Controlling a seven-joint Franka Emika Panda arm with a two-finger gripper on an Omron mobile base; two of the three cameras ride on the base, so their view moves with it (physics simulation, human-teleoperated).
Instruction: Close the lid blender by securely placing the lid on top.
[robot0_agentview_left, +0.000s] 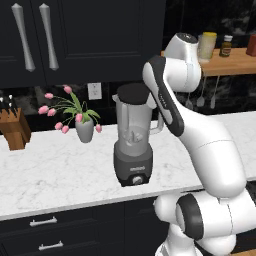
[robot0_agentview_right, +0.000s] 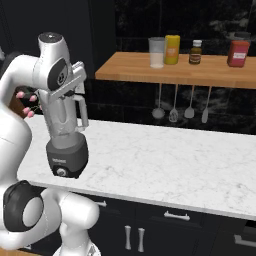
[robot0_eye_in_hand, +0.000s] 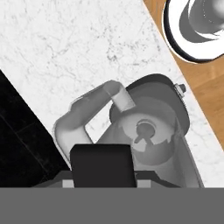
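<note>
One claw (robot0_eye_in_hand: 101, 168), one lid (robot0_agentview_left: 133, 93) atop one blender (robot0_agentview_left: 133, 145).

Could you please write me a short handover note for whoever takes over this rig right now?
Gripper: shut on the lid, held just above the jar's rim.
Blender: upright on the marble counter, near its front edge, handle on the arm's side.
Lid: black disc at the top of the jar; the hand view looks down into the open jar to the blade, so it does not seem seated yet.
Done: lid picked up and brought over the jar.
Left: centre it on the rim, press it down until it sits level, release, and lift clear.
</note>
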